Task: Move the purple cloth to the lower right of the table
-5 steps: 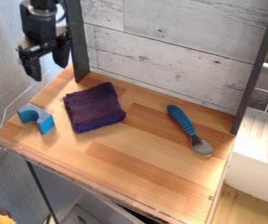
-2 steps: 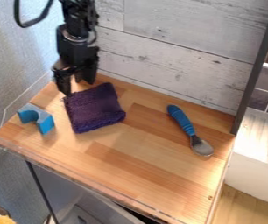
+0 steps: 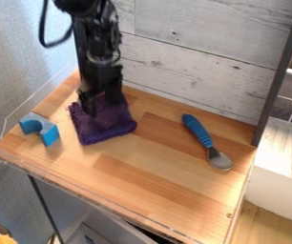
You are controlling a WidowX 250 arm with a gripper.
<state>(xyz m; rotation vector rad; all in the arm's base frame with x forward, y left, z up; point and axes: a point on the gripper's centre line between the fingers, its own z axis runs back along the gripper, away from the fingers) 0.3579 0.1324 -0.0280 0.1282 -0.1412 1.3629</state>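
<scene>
Purple cloth (image 3: 107, 128): is lying at table's (image 3: 150, 178) eleven o'clock. Gripper (image 3: 103, 106): is hanging at cloth's twelve o'clock, fingers standing apart, presumably straddling fabric for pinching and carrying toward four.

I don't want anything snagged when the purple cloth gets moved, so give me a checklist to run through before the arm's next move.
1. Gripper placed at the cloth: ok, over its upper part.
2. Fingers apart for a grasp: ok, purple shows between them.
3. Cloth firmly gripped: cannot tell, contact is unclear.
4. Blue block away from the cloth: ok, a gap separates them.
5. Spoon off the straight path: probably ok, it lies right of that line.
6. Cloth at the table's lower right: not ok, it lies toward the upper left.
</scene>
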